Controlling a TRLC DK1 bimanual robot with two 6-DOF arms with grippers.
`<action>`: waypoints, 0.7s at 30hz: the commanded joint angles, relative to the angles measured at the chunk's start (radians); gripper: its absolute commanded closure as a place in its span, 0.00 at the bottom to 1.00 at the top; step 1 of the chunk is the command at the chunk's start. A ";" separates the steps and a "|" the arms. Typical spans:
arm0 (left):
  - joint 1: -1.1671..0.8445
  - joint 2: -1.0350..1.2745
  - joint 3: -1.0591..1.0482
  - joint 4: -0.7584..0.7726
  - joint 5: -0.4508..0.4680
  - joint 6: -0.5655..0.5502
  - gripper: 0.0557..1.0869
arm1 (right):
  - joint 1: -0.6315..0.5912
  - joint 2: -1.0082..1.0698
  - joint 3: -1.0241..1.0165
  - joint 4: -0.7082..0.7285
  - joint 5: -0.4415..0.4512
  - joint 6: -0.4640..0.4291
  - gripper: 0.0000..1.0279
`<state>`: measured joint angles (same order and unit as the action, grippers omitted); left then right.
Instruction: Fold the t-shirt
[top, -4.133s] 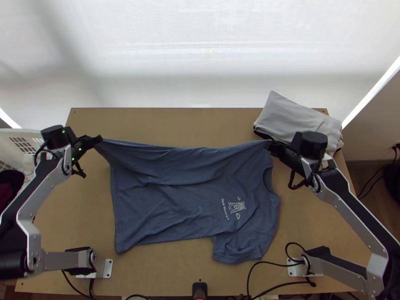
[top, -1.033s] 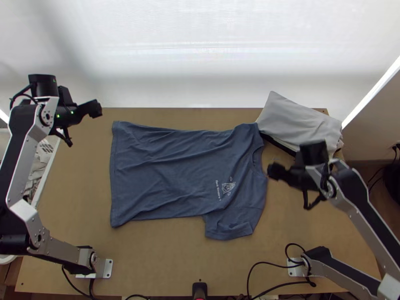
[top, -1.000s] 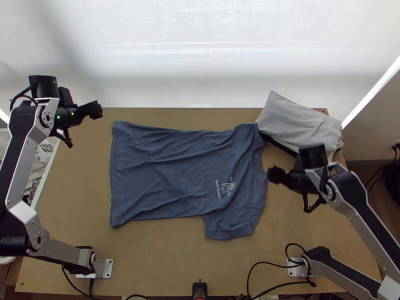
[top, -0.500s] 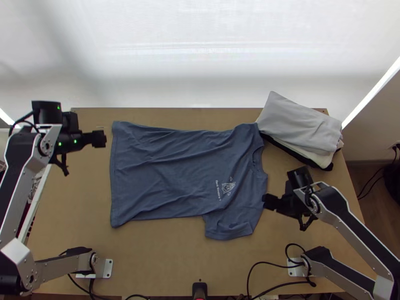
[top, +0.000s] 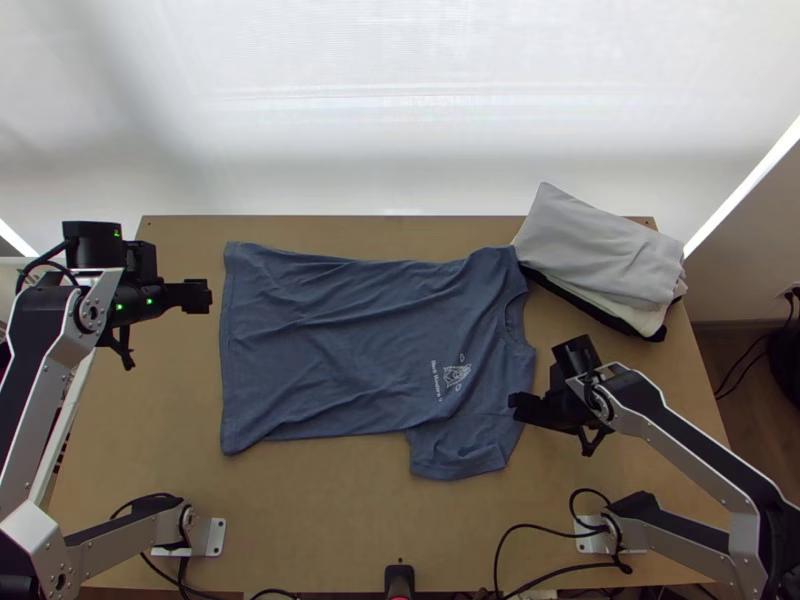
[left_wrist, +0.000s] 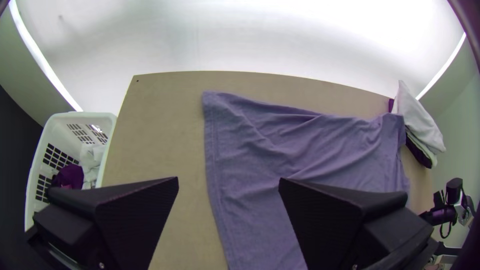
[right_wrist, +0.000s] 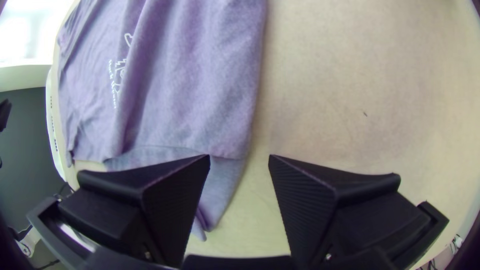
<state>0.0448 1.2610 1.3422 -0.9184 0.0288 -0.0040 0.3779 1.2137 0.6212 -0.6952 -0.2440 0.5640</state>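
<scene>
Parted, empty at flat-fingered black left gripper (left_wrist: 228, 179) and matching right gripper (right_wrist: 239, 156). Could bunch spread blue cloth t-shirt (top: 350, 350) by pinching too deep.

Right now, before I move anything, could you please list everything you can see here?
T-shirt: one, blue with a white print, spread on the table
Cloth pile: one, grey over white over dark, far right corner
Table: one, light wood, under the shirt
Basket: one, white, beyond the table's left edge
Cloths inside it: dark and white, count unclear
Backdrop: one, white, behind the table
Cables: several, black, near edge
Small device: one, black, middle of the near edge
Arms: two, silver and black, left and right
Left gripper: one, black, fingers open, left of the hem
Right gripper: one, black, fingers open, by the sleeve
</scene>
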 joint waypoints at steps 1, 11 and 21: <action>-0.002 -0.023 -0.020 0.000 -0.018 0.022 0.05 | 0.001 0.021 -0.017 0.002 -0.003 -0.023 0.37; 0.012 -0.055 -0.107 -0.068 -0.047 0.231 0.05 | 0.058 0.070 -0.021 0.076 -0.005 -0.010 0.70; 0.098 -0.143 -0.302 -0.229 -0.018 0.618 0.05 | 0.072 0.052 0.003 0.083 -0.005 -0.003 0.97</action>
<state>0.1314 1.1347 1.0782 -1.0908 -0.0029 0.5007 0.4450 1.2694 0.6216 -0.6136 -0.2443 0.5491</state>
